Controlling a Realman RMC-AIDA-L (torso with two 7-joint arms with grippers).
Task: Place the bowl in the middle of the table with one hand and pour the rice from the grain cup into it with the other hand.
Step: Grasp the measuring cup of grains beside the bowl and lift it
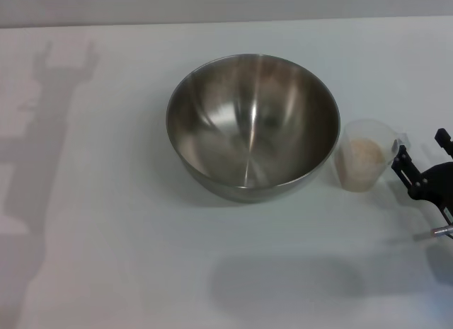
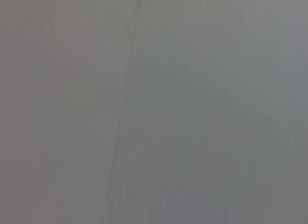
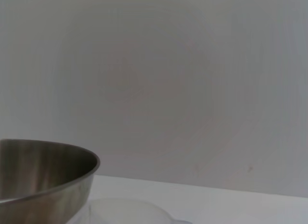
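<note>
While the bowl sits upright near the middle of the table, its shiny inside holds nothing, and the grain cup stands upright just beside it on the robot's right, the two very close or touching; which cannot be told. The rice fills the lower part of the cup as a pale beige mass. In the right wrist view the bowl's rim shows close by, with the cup's clear rim just next to it, against a plain grey wall.

The right gripper is at the table's right edge, next to the cup's handle side, its black fingers spread apart with one fingertip almost at the cup; it has hold of nothing.

The left gripper itself is out of sight: only an arm's shadow falls across the table's left side, and the left wrist view shows nothing but a blank grey surface.
</note>
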